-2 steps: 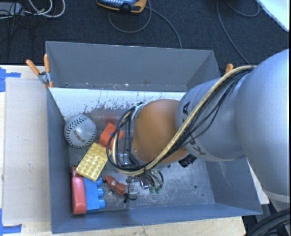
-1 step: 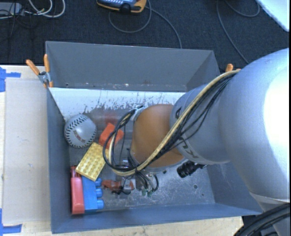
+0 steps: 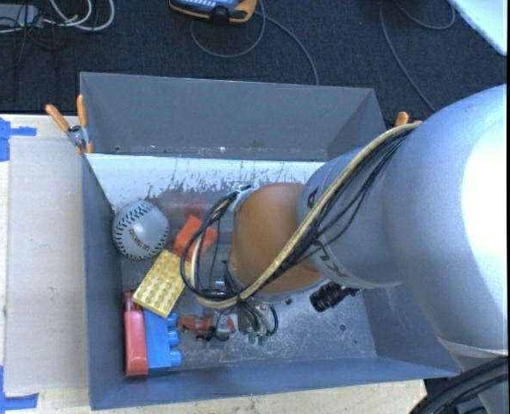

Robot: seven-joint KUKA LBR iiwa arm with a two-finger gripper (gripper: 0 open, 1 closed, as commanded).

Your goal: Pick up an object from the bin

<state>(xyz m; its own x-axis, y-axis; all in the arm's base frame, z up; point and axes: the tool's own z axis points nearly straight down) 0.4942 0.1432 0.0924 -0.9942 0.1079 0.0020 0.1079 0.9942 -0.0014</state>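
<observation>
A grey metal bin (image 3: 358,335) seen from above, with a robot arm reaching in from the right. The arm's rounded orange cover (image 3: 267,231) and looped black and yellow cables (image 3: 204,270) hide most of the pincer (image 3: 223,322), which sits low, close to the bin floor. Whether it is open or closed, and whether it has hold of anything, cannot be told.

Just left of the pincer lies a blue plastic brick (image 3: 162,341). Its long axis runs from the far wall toward the near wall (its round studs appear to face the pincer). On the brick's other side, parallel to it, lies a long, narrow red plastic bottle (image 3: 135,345).

Up and left of the pincer, a flat yellow studded plate (image 3: 160,283) rests at a slant over the brick's far end. Farther back on the left sits a white baseball (image 3: 140,229) with black stitching. Beside it is an orange piece (image 3: 188,231), partly under the cables.
</observation>
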